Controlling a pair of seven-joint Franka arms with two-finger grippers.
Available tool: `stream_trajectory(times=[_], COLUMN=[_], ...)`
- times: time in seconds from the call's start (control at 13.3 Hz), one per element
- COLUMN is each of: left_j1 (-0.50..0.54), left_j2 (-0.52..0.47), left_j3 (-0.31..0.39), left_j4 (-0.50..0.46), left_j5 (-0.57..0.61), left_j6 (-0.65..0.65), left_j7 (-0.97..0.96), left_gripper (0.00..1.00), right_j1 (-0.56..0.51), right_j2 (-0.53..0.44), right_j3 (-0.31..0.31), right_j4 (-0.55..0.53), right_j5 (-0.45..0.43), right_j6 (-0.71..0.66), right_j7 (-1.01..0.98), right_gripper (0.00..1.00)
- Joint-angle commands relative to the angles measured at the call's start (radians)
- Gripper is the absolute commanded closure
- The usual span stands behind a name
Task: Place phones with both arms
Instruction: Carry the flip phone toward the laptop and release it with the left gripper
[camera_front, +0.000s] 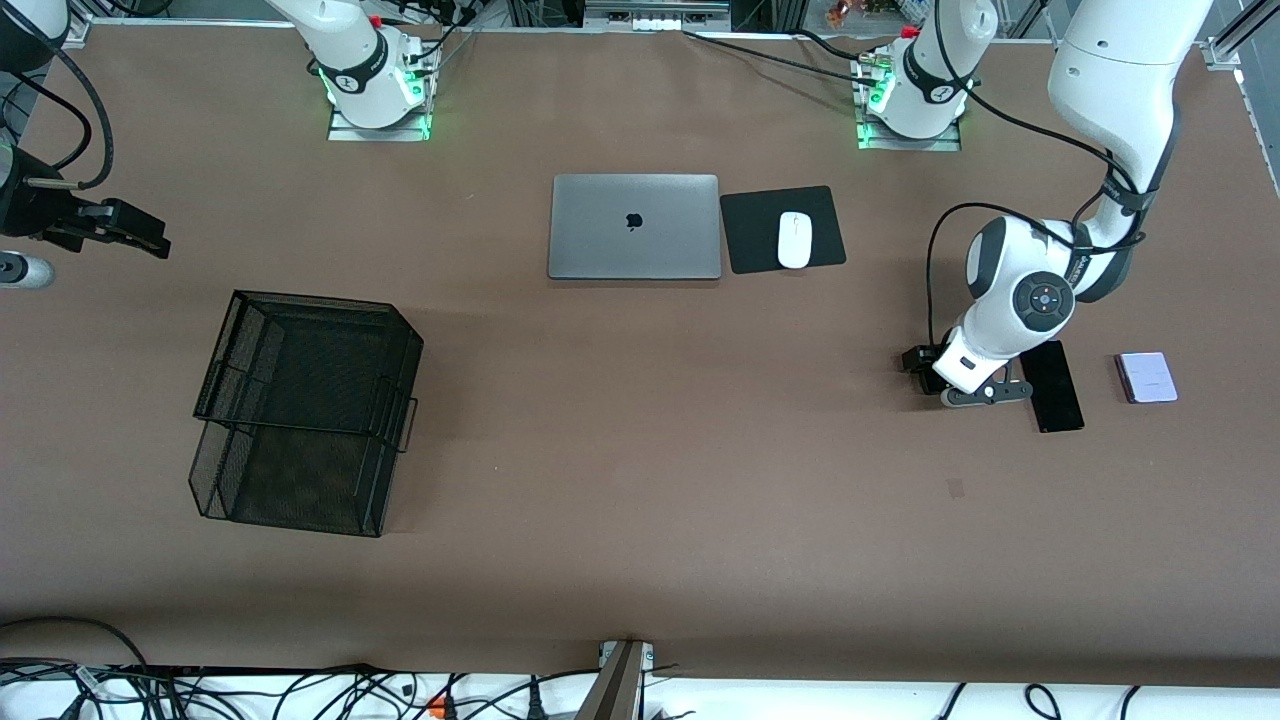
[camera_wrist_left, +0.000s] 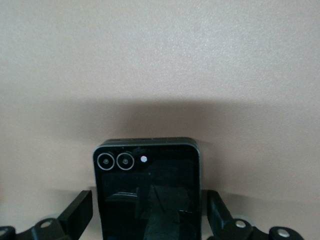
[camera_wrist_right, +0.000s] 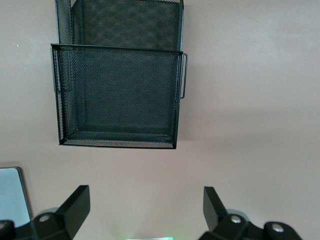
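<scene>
laptop (camera_front: 634, 227) closed | mouse (camera_front: 794, 240) on black pad (camera_front: 750, 232) | mesh tray (camera_front: 300, 415) near right arm's end

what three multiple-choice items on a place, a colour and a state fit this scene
1. Where is the white mouse? A on a black pad B on a red book C in a bowl
2. Colour of the squarish phone nearest the left arm's table end? A red B pale lavender C green
3. Left end effector at the black flip phone? A shut on it B shut beside it C open around it
A: mouse sits on the pad. B: its shell is lavender. C: fingers stand clear of its edges. Right end effector waits open at the right arm's table end.
</scene>
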Motion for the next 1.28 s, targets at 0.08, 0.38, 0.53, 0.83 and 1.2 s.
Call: stream_trajectory(times=[0.08,0.38,0.53,0.83,1.2], left_j1=[0.006,0.003,0.004,-0.025,-0.116], left_j2=[0.013,-0.007,-0.02,0.005,0.228], left_j3=[0.008,-0.032,-0.089,-0.23,-0.307], left_j4=[0.012,0.042,0.166,0.423,0.722], left_j5=[0.032,0.018,0.015,-0.106,-0.385], left_j6=[0.003,-0.1,-0.337,-0.58,-0.52], left_j7=[-0.009,-0.018,-0.012,-0.012,-0.018], left_gripper=[0.24,0.73,0.75,0.72,0.78], right_j1=[-0.002,-0.002,-0.002,-0.002,-0.002], right_j2=[-0.004,-0.002,-0.002,-0.002,-0.002], right_j3=[0.0,0.0,0.0,0.0,0.001], right_j4=[0.009,0.009,0.009,0.009,0.009], right_j5=[0.016,0.016,0.016,0.016,0.016], right_j6=[-0.016,-0.016,-0.016,-0.016,-0.016], right_j7=[-0.018,-0.018,-0.018,-0.018,-0.018], right_gripper=[0.0,0.0,0.0,0.0,0.0])
